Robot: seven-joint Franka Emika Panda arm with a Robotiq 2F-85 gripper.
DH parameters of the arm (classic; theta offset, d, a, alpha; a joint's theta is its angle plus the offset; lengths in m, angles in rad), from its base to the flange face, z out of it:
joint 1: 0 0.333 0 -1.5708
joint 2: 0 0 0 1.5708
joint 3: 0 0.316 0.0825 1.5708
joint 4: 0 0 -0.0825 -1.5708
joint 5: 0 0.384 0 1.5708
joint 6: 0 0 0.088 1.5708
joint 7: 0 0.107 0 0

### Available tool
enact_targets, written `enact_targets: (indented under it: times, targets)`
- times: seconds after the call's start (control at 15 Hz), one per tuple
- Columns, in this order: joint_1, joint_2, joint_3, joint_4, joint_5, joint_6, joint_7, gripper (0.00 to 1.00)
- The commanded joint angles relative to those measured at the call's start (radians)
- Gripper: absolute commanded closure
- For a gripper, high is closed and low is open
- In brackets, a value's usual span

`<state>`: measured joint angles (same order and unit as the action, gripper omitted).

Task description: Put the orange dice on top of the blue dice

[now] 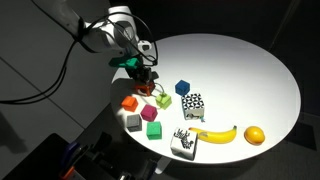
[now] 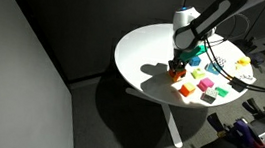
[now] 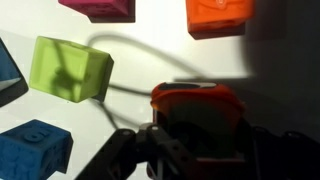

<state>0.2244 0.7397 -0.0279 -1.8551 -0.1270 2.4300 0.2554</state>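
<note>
Over on the left side of the table (image 1: 230,60) in an exterior view, the gripper (image 1: 148,80) is sitting low over the cube cluster, jaws partly closed and straddling the orange dice (image 3: 196,100). Wrist view is showing the dice between the fingers, but I can't tell if the pads are actually biting. My read: it's working the grasp step. To do it well, I'd be squaring the jaws on two opposite flat faces, centring the dice and closing fully before lifting. Then I'd be going straight up to clear the green cube (image 1: 163,100) just to the right, and only then travelling right to the blue dice (image 1: 182,88). Blue dice is sitting near, right of the gripper and past the green cube, top face bare. Orange dice is lying directly under the gripper, between its jaws; can't tell whether it's off the table.
</note>
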Motion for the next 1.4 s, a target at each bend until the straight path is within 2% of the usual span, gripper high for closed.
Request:
enact_targets:
  times: [0.0, 0.13, 0.4, 0.73, 1.07, 1.13, 1.2, 1.27, 1.33]
  targets:
    - [-0.002, -0.056, -0.008, -0.012, -0.002, -0.063, -0.001, 0.67]
    - [-0.004, -0.087, -0.013, -0.024, -0.007, -0.101, -0.001, 0.74]
    - [-0.008, -0.141, -0.026, -0.036, -0.018, -0.188, 0.012, 0.81]
    - [-0.030, -0.195, -0.045, -0.048, -0.007, -0.286, 0.077, 0.81]
    - [-0.055, -0.244, -0.078, -0.090, 0.002, -0.297, 0.193, 0.81]
    - [-0.059, -0.254, -0.086, -0.103, -0.003, -0.290, 0.215, 0.80]
    - [-0.064, -0.262, -0.093, -0.113, -0.002, -0.287, 0.237, 0.73]
    - [-0.073, -0.268, -0.097, -0.121, 0.004, -0.287, 0.250, 0.84]
    - [-0.085, -0.274, -0.098, -0.130, 0.016, -0.287, 0.257, 0.85]
